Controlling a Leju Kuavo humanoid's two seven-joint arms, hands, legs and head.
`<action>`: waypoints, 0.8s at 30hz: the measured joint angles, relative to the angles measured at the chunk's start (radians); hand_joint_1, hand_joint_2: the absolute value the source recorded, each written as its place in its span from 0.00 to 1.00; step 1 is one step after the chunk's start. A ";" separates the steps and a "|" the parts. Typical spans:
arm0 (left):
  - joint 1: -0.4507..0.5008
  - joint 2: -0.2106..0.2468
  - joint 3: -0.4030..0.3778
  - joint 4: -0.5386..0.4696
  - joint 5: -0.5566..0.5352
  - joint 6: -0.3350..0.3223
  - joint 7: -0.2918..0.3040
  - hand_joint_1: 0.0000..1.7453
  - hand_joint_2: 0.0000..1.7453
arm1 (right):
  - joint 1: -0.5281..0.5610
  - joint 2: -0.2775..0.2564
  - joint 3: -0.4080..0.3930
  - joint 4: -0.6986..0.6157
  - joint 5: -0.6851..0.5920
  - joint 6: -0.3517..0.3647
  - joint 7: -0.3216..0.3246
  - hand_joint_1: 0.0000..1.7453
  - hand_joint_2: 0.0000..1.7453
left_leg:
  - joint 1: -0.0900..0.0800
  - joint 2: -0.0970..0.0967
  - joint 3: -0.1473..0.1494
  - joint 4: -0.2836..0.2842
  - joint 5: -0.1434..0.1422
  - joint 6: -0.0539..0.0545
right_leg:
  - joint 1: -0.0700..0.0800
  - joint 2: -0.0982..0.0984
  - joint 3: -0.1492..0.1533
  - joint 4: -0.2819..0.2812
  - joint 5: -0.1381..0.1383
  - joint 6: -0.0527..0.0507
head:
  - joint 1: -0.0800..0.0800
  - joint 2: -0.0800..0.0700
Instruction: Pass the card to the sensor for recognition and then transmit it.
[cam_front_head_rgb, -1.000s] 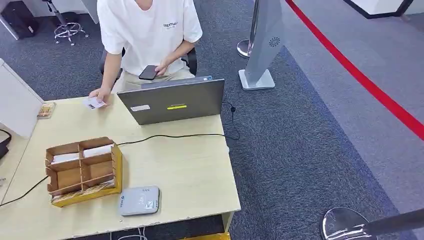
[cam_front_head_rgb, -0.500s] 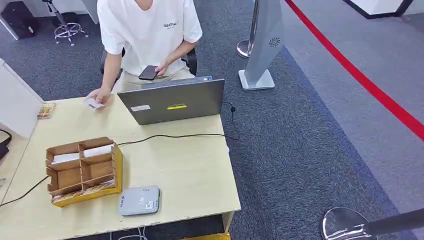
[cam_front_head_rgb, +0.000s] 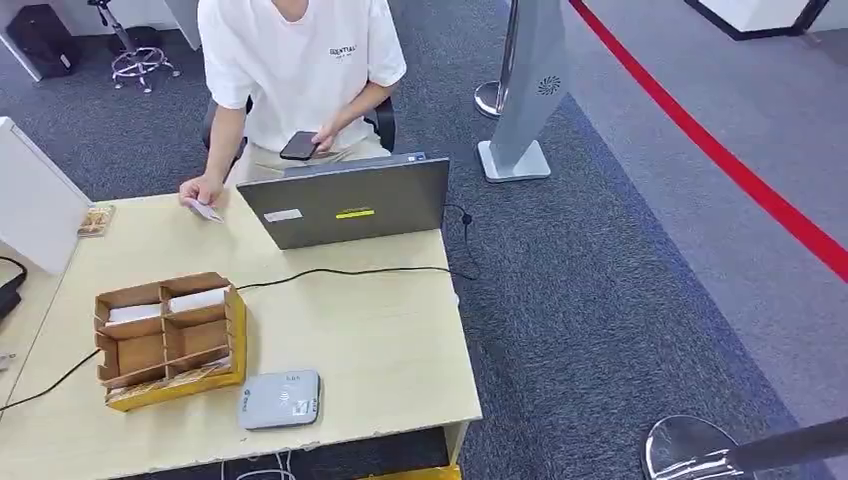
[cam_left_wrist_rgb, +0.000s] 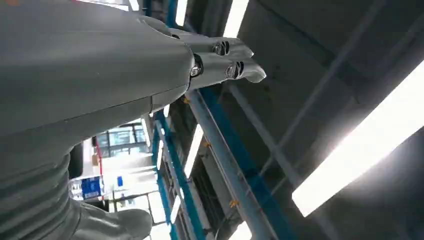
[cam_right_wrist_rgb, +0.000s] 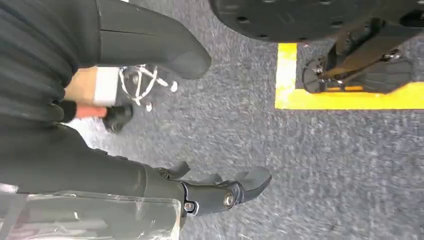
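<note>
We look down on a pale wooden table (cam_front_head_rgb: 360, 340) standing on grey-blue carpet (cam_front_head_rgb: 620, 300), with a red barrier belt stretched above the floor at the right. Nearest to us, by the table's front edge, lies the flat grey sensor (cam_front_head_rgb: 279, 399), and just beside it on the left sits a cardboard organiser (cam_front_head_rgb: 168, 340) with open compartments; white slips lie in its two far ones. A black cable (cam_front_head_rgb: 340, 272) crosses the table behind it. Farther back stands an open grey laptop (cam_front_head_rgb: 345, 200), its lid turned to us. Beyond it a person in a white shirt (cam_front_head_rgb: 300, 60) is seated, one hand on a dark phone (cam_front_head_rgb: 299, 146), the other hand (cam_front_head_rgb: 200, 188) at the table's far left edge holding the card (cam_front_head_rgb: 205, 210), tilted just above the surface. A grey stand (cam_front_head_rgb: 525, 90) rises from the carpet behind the laptop's right side.

Our left hand (cam_left_wrist_rgb: 220, 62) points up toward ceiling lights, its fingers held out with nothing in them. Our right hand (cam_right_wrist_rgb: 220, 192) hangs over the carpet, thumb and fingers apart, also empty
</note>
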 joint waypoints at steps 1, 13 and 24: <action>-0.048 0.022 -0.037 0.048 -0.104 0.004 0.035 0.00 1.00 | -0.009 0.000 -0.010 0.007 0.012 0.007 -0.005 0.00 1.00 | 0.000 0.000 0.000 0.000 0.002 -0.001 | 0.000 -0.001 -0.001 0.000 0.001 -0.001 | 0.001 0.000; -0.279 0.138 -0.254 0.351 -0.429 0.024 0.207 0.00 1.00 | -0.030 0.000 -0.064 0.046 0.035 0.025 -0.009 0.00 1.00 | 0.000 0.005 -0.005 0.000 0.004 -0.001 | 0.000 0.005 -0.005 0.001 0.006 -0.001 | 0.001 0.000; -0.293 0.154 -0.278 0.388 -0.435 0.022 0.218 0.00 1.00 | -0.030 0.000 -0.068 0.054 0.035 0.026 -0.009 0.00 1.00 | 0.000 0.005 -0.006 0.000 0.004 -0.001 | 0.000 0.005 -0.006 0.001 0.006 -0.001 | 0.001 0.000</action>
